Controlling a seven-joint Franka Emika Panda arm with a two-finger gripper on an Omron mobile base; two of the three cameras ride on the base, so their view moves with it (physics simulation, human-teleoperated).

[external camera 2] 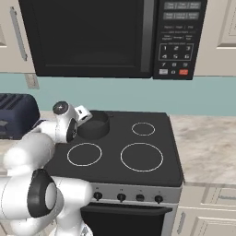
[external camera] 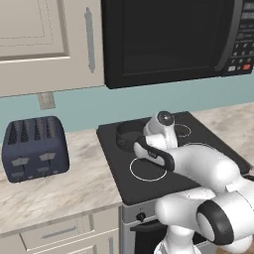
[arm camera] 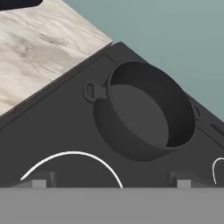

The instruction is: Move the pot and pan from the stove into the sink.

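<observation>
The pot (arm camera: 144, 114), dark grey with tall straight walls and small loop handles, stands empty on the back left burner of the stove (arm camera: 52, 131). My gripper (arm camera: 110, 181) is open and hovers just short of the pot, with its two fingertips (arm camera: 39, 181) wide apart and nothing between them. In the right base view my hand (external camera 2: 76, 115) hangs beside the left of the pot (external camera 2: 94, 125) on the stove (external camera 2: 115, 133). From the left base view my arm covers part of the pot (external camera: 126, 135) on the stove (external camera: 149, 186). The pan and the sink are out of view.
A dark blue toaster (external camera: 34, 146) sits on the marbled counter (external camera: 64, 188) left of the stove. A black microwave (external camera 2: 106, 37) hangs above the cooktop. More counter (external camera 2: 207, 147) lies to the right. Black knobs (external camera 2: 121, 197) line the silver front panel.
</observation>
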